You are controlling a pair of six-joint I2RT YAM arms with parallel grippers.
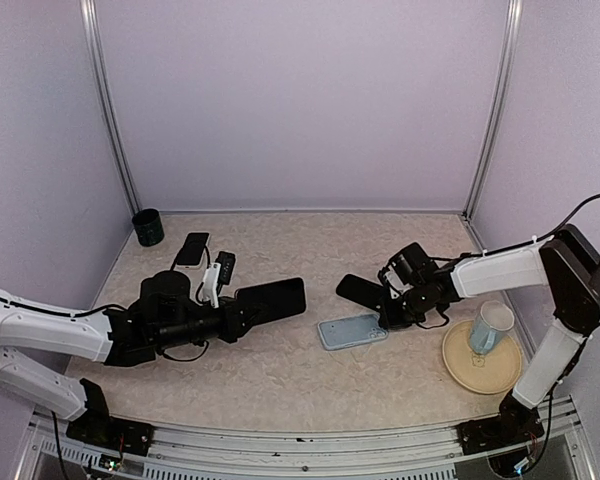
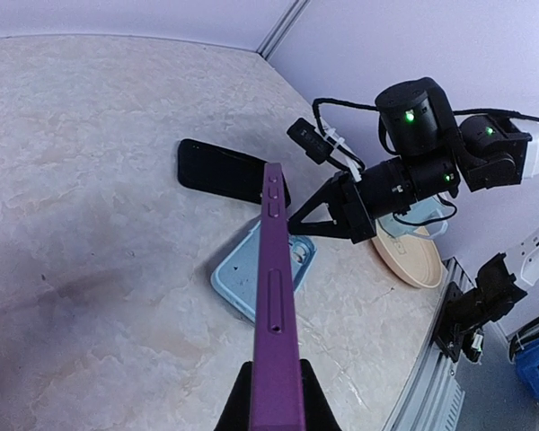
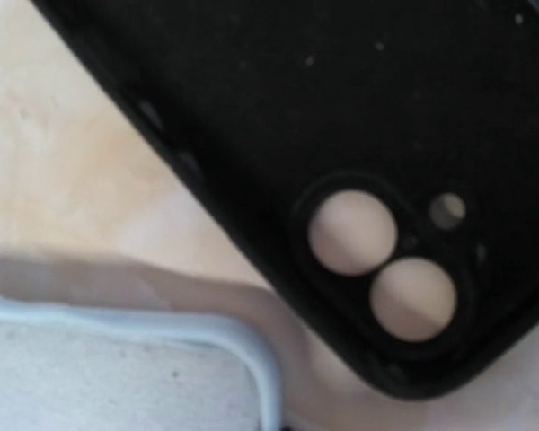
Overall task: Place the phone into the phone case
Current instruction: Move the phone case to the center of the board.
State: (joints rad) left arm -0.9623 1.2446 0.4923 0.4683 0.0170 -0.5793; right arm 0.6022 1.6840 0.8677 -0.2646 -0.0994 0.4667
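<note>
Left claw (image 1: pixel 238 312) clamps the purple phone's (image 2: pixel 274 296) end, its long axis pointing toward the blue case (image 2: pixel 238 283).

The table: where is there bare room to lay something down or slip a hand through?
Bare: the back middle, between the flat black item and the right gripper; and the near strip before the blue case, left of the plate. Crowded: around the blue case and black case, and the back-left corner by the black cup.

Soft even light, faint shadows; right wrist view blurred close-up
</note>
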